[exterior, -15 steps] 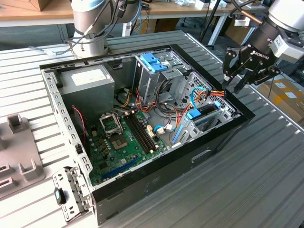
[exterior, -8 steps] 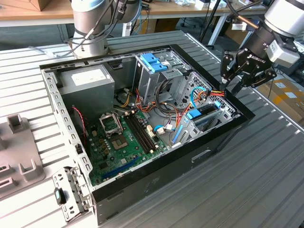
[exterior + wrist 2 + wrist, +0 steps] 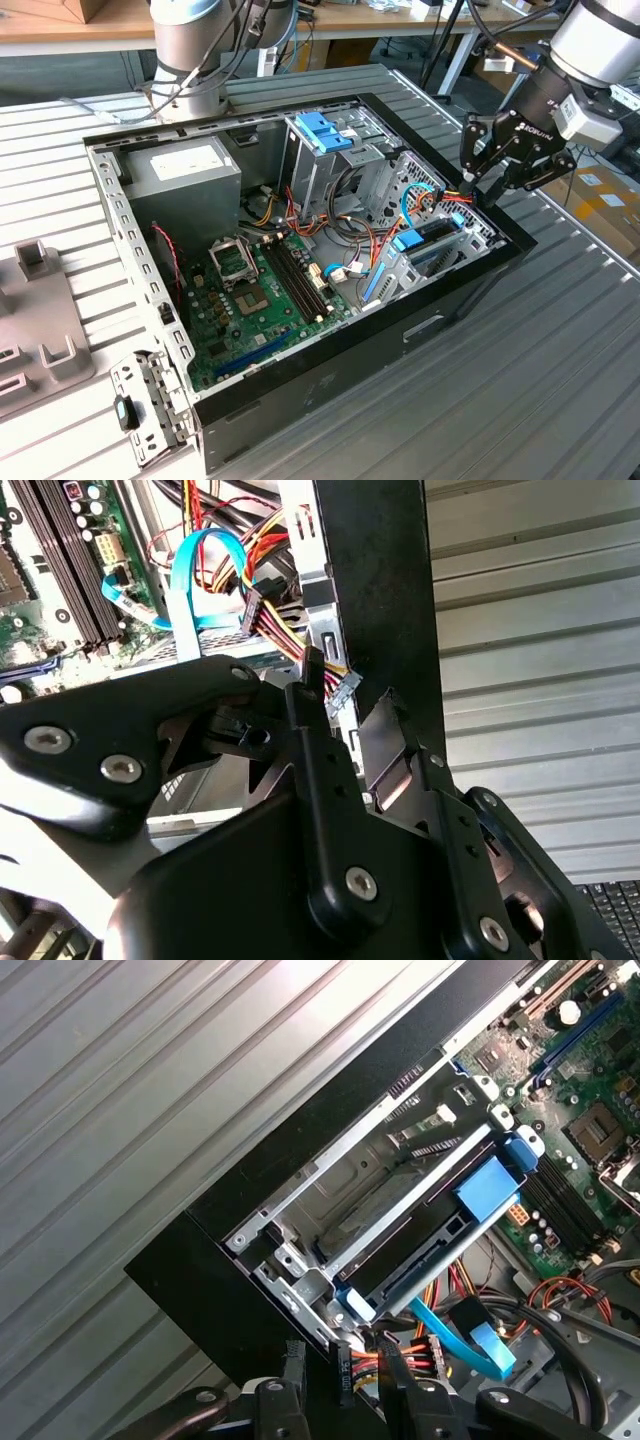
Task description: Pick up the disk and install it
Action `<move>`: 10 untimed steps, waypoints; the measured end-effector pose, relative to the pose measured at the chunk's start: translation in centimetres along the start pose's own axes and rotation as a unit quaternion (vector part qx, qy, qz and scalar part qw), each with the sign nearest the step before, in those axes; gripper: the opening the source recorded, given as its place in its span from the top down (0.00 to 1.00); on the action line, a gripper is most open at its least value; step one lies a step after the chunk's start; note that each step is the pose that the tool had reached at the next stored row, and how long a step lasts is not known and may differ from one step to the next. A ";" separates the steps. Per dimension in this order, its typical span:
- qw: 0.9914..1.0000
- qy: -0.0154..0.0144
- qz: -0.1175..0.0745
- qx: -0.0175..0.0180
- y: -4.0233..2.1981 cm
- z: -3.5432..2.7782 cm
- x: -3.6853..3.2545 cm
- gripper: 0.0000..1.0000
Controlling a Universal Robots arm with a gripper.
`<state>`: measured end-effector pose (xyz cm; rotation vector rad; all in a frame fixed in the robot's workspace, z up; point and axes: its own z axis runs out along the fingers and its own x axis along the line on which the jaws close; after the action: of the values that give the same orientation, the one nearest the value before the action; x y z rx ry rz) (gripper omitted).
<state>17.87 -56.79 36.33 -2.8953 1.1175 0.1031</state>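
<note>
Hovering at the exterior view's right corner of the open computer case (image 3: 300, 385), the gripper (image 3: 490, 185) hangs just above the case rim, beside a bundle of red, yellow and black power wires (image 3: 450, 195) and a thin blue cable (image 3: 470, 1335). In the second wrist view the dark fingers (image 3: 315, 730) stand slightly apart with nothing between them, their tips near a wire connector (image 3: 335, 690) and the black case wall (image 3: 385, 610). The case rests on a ribbed grey metal table (image 3: 560, 340), which lies bare on the exterior view's right of the case and gives free room on that side; inside, wires and the metal bay crowd the corner.

The disk (image 3: 440, 1225) lies seated in the low metal drive bay (image 3: 350, 1195) against the case's side wall, near the gripper but not touching it. It appears as a flat dark slab edged by a bright blue carrier, with a broad blue tab on its end toward the motherboard (image 3: 265, 290). A taller grey cage with a light-blue bracket (image 3: 325, 130) stands well apart.
</note>
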 end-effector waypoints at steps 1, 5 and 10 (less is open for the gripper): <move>1.000 0.000 0.000 0.000 -0.08 0.03 0.09 0.58; 1.000 0.000 0.000 0.000 -0.10 0.04 0.11 0.58; 1.000 0.000 0.000 0.000 -0.11 0.04 0.12 0.66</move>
<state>18.03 -56.79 36.28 -2.8952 1.1176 0.1032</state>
